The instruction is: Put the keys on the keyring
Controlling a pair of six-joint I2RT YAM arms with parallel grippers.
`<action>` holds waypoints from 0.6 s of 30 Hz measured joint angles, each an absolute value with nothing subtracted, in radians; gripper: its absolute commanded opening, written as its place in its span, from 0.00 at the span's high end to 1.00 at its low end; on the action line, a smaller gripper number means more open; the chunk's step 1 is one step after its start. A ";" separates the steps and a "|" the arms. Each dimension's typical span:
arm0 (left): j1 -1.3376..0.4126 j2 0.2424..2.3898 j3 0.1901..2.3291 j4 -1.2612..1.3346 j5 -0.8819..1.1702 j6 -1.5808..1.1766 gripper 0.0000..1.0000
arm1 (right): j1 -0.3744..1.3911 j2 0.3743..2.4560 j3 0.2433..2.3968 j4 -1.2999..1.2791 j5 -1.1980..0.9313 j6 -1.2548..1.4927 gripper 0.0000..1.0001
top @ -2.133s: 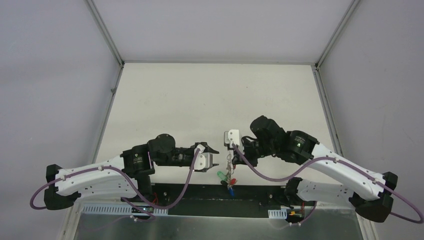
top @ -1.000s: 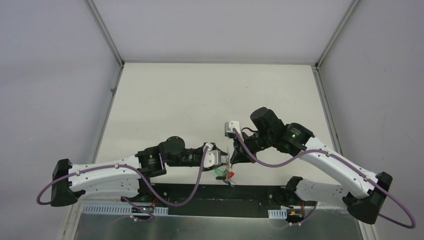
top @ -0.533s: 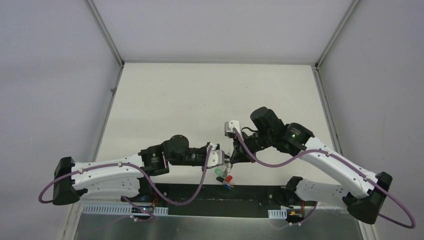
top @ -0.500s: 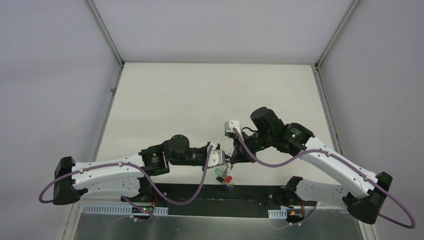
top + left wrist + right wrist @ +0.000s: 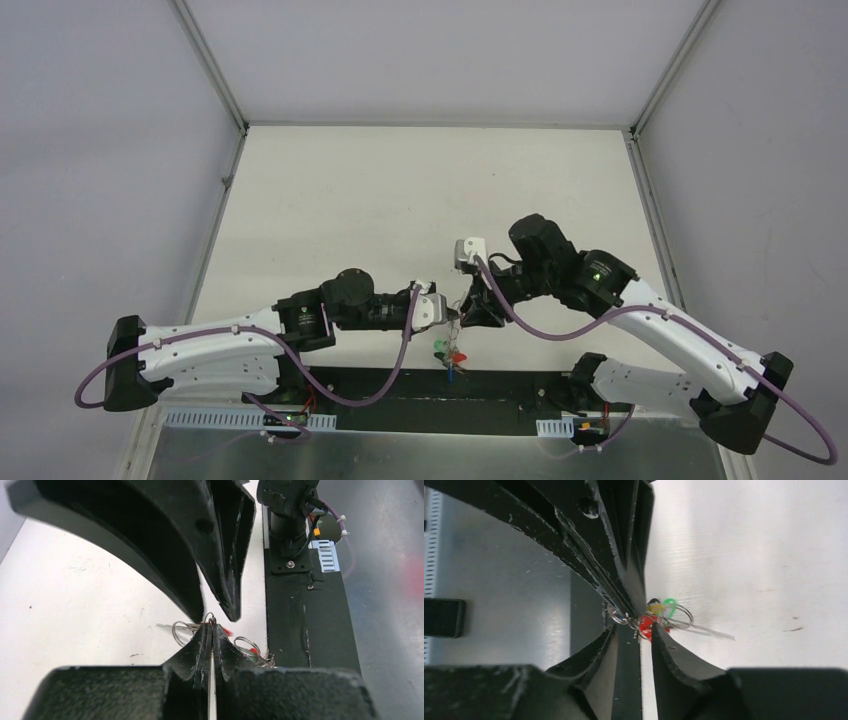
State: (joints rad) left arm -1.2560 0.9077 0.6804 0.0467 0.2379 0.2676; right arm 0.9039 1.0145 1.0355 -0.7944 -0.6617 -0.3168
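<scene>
My left gripper is shut on the thin dark wire of the keyring, which sticks out just past its tips. Several keys hang below it on small silvery rings, above the table's near edge. In the right wrist view a red head, a green head and a silvery blade show. My right gripper faces the left one tip to tip. Its jaws stand apart on either side of the wire and bunch, gripping nothing.
The white table stretches away behind the grippers. A black base strip and a metal plate lie under the hanging keys at the near edge. Grey walls with metal frame posts close in both sides.
My left gripper moved right to the keyring and shut on its wire. My right gripper, which held the ring with the keys hanging, has opened and shifted slightly right. The keys hang a little further left.
</scene>
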 measured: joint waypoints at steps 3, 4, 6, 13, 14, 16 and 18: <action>-1.256 0.892 0.675 0.046 0.225 0.245 1.00 | 0.903 0.962 1.019 -0.742 -0.612 -0.303 0.51; -1.257 0.887 0.671 0.051 0.220 0.240 1.00 | 0.903 0.942 1.011 -0.728 -0.599 -0.303 0.49; -1.257 0.867 0.646 0.073 0.208 0.225 1.00 | 0.903 0.884 0.982 -0.684 -0.564 -0.299 0.48; -1.257 0.801 0.530 0.237 0.190 0.200 1.00 | 0.903 0.725 0.884 -0.546 -0.533 -0.299 0.59; -1.257 0.794 0.516 0.264 0.189 0.199 1.00 | 0.903 0.711 0.871 -0.524 -0.540 -0.301 0.62; -1.257 0.781 0.491 0.323 0.190 0.198 1.00 | 0.903 0.692 0.849 -0.486 -0.558 -0.305 0.66; -1.257 0.771 0.471 0.374 0.192 0.198 1.00 | 0.903 0.681 0.833 -0.455 -0.575 -0.307 0.66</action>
